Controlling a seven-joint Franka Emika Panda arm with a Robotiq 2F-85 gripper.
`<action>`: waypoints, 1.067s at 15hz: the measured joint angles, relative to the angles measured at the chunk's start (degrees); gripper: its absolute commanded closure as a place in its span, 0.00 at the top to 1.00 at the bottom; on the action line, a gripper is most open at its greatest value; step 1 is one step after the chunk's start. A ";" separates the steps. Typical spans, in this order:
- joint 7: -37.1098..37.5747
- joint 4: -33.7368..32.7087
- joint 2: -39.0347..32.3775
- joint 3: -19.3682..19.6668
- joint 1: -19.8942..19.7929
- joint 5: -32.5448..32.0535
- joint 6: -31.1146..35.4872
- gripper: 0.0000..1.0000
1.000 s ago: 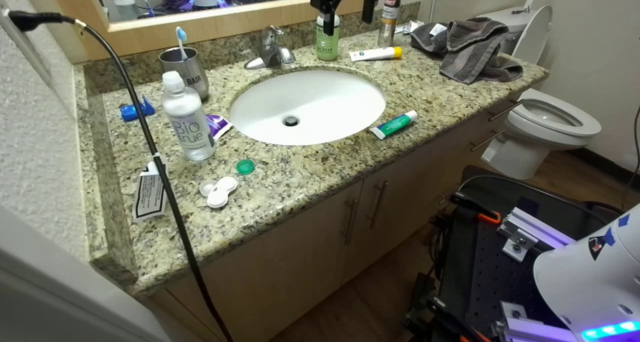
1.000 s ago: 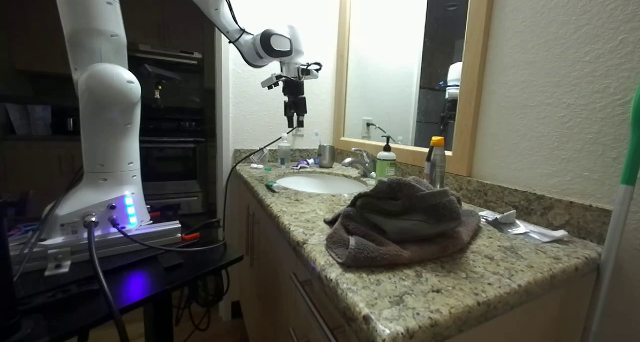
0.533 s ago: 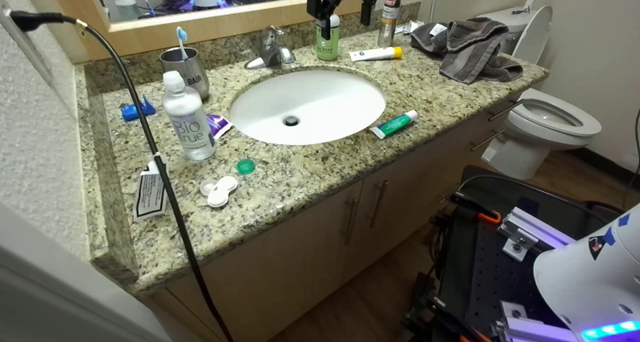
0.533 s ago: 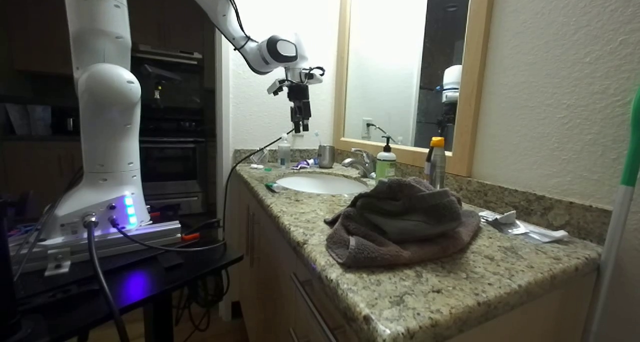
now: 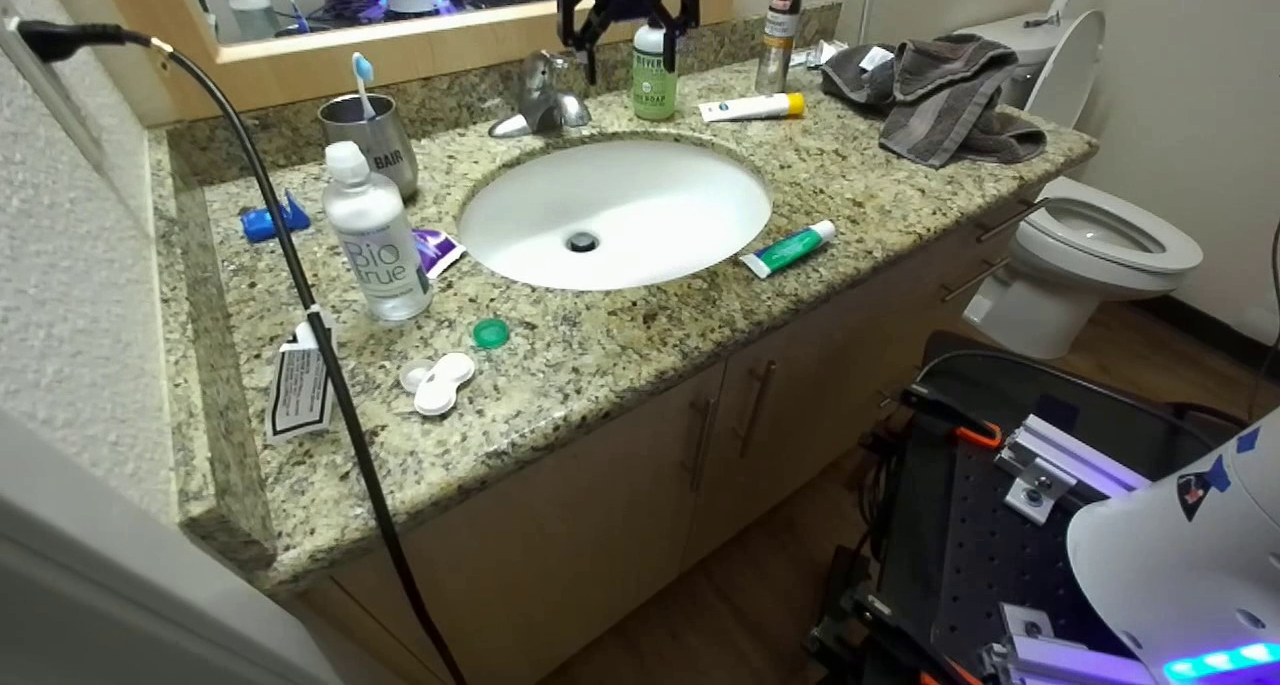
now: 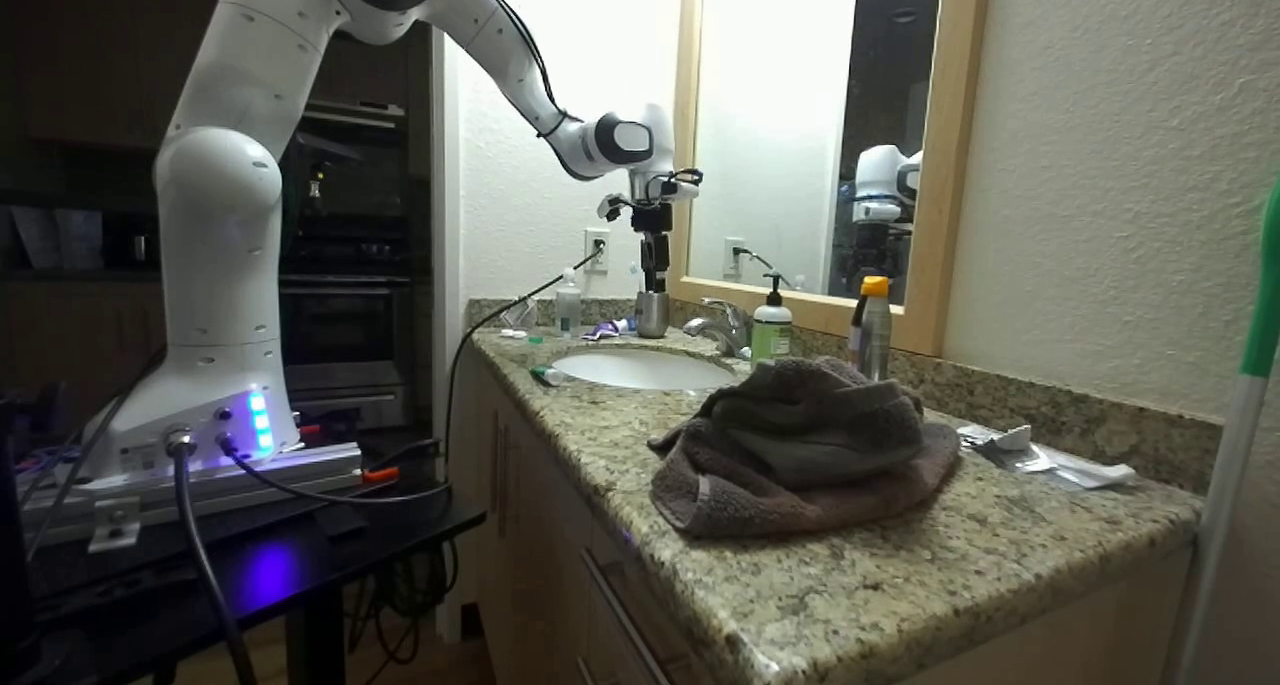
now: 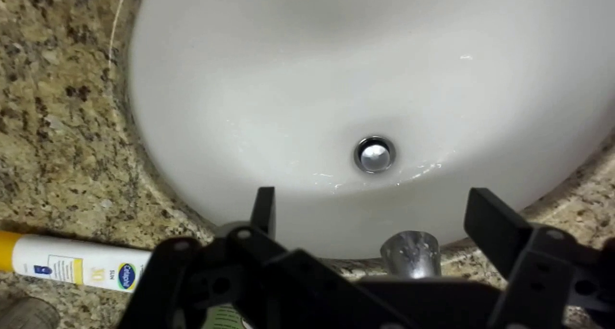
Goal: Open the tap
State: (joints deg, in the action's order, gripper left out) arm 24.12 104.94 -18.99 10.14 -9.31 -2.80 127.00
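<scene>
In an ext. view, upper wall (image 6: 600, 35) is blown out, oven (image 6: 345, 325) v. dim; purple glow (image 6: 270, 570) is cast on table (image 6: 410, 525). In wrist view, basin (image 7: 288, 103) is softly lit, glints (image 7: 430, 166) caught nr. drain (image 7: 375, 156).

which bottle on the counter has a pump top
The green soap bottle beside the tap has a black pump; the clear bottle has a white cap, the silver bottle a yellow cap.

I count, remotely: tap (image 5: 541, 105), one; gripper (image 7: 375, 211), one; oval basin (image 5: 660, 200), one; soap bottle (image 5: 655, 87), one; Biotrue bottle (image 5: 375, 240), one; steel cup (image 5: 388, 150), one; toothbrush (image 5: 363, 80), one; green tube (image 5: 790, 251), one; toilet (image 5: 1040, 305), one.
</scene>
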 measured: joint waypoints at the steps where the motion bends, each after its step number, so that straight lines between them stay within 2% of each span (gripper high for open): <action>1: 0.25 -0.50 -0.29 -0.01 0.01 0.20 -0.01 1.00; 3: -1.18 -0.68 -0.30 -0.01 0.01 0.53 -0.31 1.00; 6: -12.71 -1.43 -1.59 -0.41 -0.80 5.22 -2.10 1.00; 9: -22.37 -6.95 -6.09 -0.90 -2.56 8.13 -7.35 1.00; 12: -21.51 -13.02 -9.98 -0.61 -3.05 8.05 -8.61 1.00; 16: -20.66 -14.76 -11.07 -0.60 -3.00 8.04 -8.61 1.00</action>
State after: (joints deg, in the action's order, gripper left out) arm 3.46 90.18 -30.05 9.55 -12.31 5.25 118.39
